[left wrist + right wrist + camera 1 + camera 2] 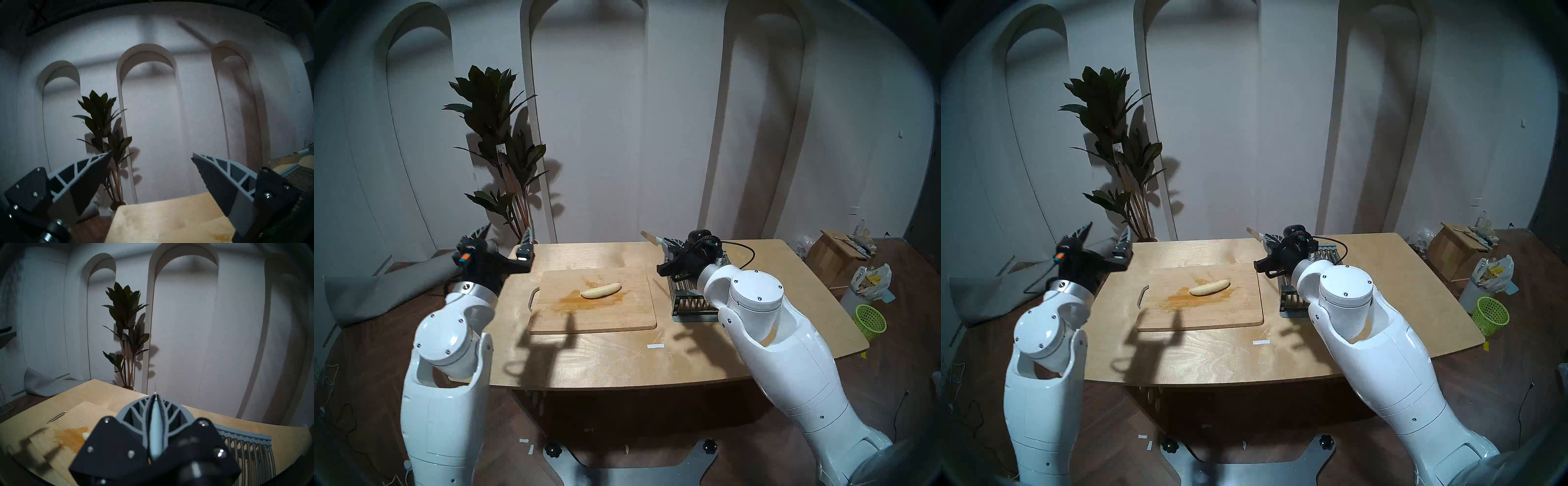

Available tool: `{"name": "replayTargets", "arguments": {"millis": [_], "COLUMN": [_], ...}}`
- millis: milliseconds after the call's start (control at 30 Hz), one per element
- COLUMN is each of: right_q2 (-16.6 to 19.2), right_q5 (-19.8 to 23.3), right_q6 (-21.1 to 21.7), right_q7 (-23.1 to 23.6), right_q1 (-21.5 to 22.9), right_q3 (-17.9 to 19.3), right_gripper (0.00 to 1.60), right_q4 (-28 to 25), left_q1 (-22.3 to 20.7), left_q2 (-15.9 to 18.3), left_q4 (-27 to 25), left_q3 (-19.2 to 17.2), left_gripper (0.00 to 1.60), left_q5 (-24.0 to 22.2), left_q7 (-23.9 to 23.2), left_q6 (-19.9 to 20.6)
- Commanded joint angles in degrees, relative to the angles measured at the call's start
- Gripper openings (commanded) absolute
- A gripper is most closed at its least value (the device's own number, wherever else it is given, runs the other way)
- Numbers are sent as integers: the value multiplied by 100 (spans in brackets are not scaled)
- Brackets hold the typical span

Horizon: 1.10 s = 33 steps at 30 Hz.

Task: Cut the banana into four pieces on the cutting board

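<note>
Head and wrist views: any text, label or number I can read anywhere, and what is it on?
No text can be read in any view.
White tag on the potted plant: dark marks, too small and blurred to read.
Stamped mark at the near corner of the cutting board: two faint characters, not legible.
White strip on the table: blank as far as can be seen.
</note>
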Motion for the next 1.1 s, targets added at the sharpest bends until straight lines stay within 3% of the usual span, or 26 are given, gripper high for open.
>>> {"name": "replayTargets", "arguments": {"millis": [0, 333, 600, 967, 1000, 1033, 1067], "right_q2": [65, 125, 151, 194, 198, 201, 202], "right_q5": [-46, -294, -505, -828, -862, -896, -939], "right_q6": [-281, -708, -985, -1354, -1395, -1430, -1482], "right_q7": [129, 330, 430, 497, 498, 501, 502], "right_q1": [-57, -239, -335, -401, -399, -393, -386], "right_q3": [-50, -488, -840, -1136, -1155, -1173, -1195], "right_gripper": [0, 0, 0, 0, 0, 0, 0], "right_q4": [-155, -130, -41, 96, 110, 127, 149], "left_q1": [-637, -1098, -1476, -2023, -2122, -2165, -2220], "left_q2": [643, 1029, 1170, 1339, 1317, 1286, 1281], "left_q4": [204, 959, 1293, 1718, 1777, 1811, 1858], "left_q3": [-231, -155, -270, -48, -4, 42, 91], "left_gripper": [160, 160, 159, 160, 63, 18, 0], "left_q5": [-203, -739, -1311, -1997, -2056, -2140, -2220], "left_q7": [-489, -1475, -2165, -3096, -3165, -3242, -3338], "left_q6": [136, 563, 762, 1149, 1187, 1218, 1254]}}
